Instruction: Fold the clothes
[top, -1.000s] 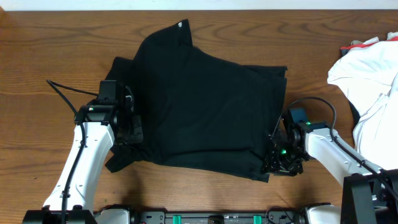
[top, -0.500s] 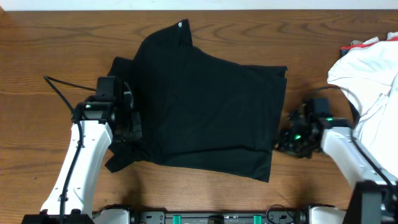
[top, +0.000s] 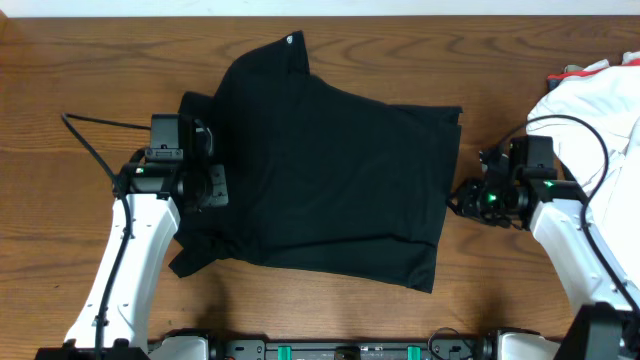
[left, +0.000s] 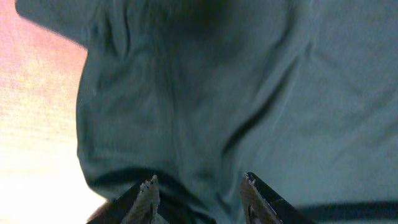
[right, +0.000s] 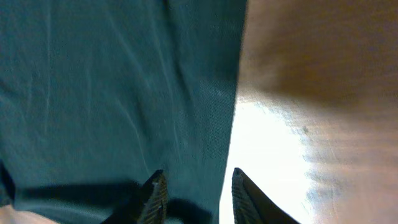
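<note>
The clothes, one black shirt, lie partly folded in the middle of the wooden table, collar end toward the far edge. My left gripper sits over the shirt's left edge. In the left wrist view it stands open above wrinkled fabric, with nothing pinched. My right gripper hovers just off the shirt's right edge. In the right wrist view it is open, straddling the straight edge of the shirt from above, with bare wood to the right.
A heap of white cloth fills the right side of the table, with something red at its far end. A black cable trails left from the left arm.
My right gripper has left the shirt's near-right corner and moved up and right, off the right edge. My left gripper has shifted slightly toward the far side. The shirt lies the same.
</note>
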